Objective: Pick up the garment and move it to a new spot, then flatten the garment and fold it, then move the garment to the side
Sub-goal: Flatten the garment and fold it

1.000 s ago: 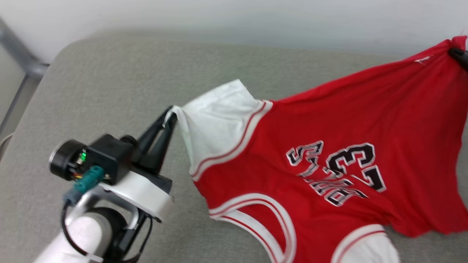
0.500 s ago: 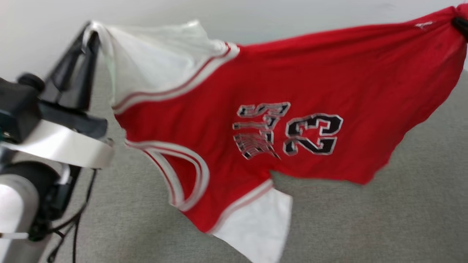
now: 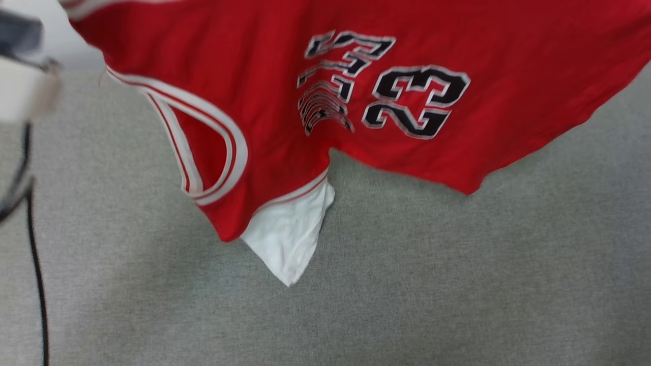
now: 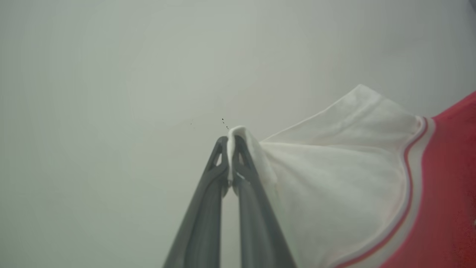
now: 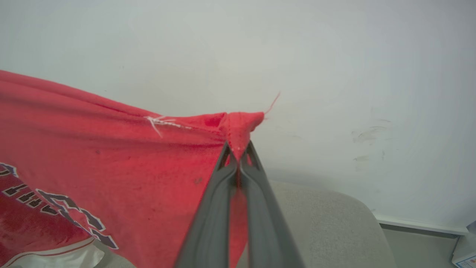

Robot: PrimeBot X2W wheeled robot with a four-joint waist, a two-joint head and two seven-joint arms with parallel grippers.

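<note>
Currently the jersey (image 3: 285, 101) hangs stretched lengthwise above the grey cushion (image 3: 457, 284); your left gripper (image 4: 230, 143) clamps its white sleeve (image 4: 334, 167), your right gripper (image 5: 238, 149) its red hem corner (image 5: 241, 123).

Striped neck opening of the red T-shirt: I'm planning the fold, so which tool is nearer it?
Left. The left tool pinches the white sleeve near the red-and-white striped neck opening; the right tool pinches the hem corner of the red jersey T-shirt, beyond the black numbers.

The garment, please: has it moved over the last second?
Yes: the garment has risen off the grey cushion, where it lay; now it hangs above it.
</note>
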